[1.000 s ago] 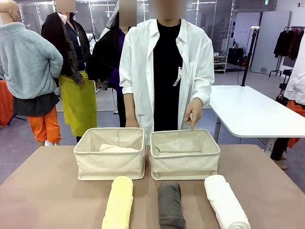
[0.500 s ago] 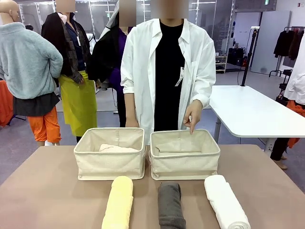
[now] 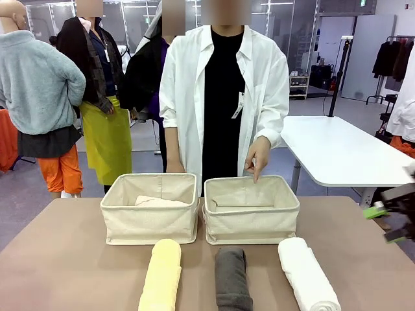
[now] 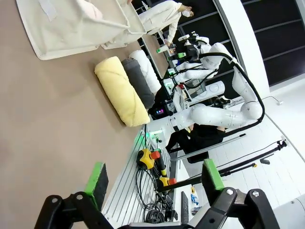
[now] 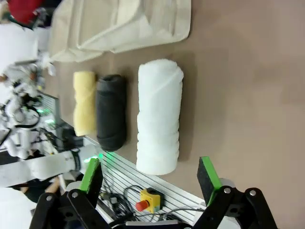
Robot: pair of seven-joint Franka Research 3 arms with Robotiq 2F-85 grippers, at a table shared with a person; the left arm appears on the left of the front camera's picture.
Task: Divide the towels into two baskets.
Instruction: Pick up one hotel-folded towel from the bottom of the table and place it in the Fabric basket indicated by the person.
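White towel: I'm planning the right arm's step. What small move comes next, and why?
Probably lower the right gripper, jaws open, over the white towel: it lies nearest that arm, and the person's hand points into the right basket.

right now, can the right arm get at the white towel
Probably yes. The right gripper is open, and the white towel lies just ahead of it on the table, with nothing on top or between. The grey towel lies alongside on one side; the other side is free.
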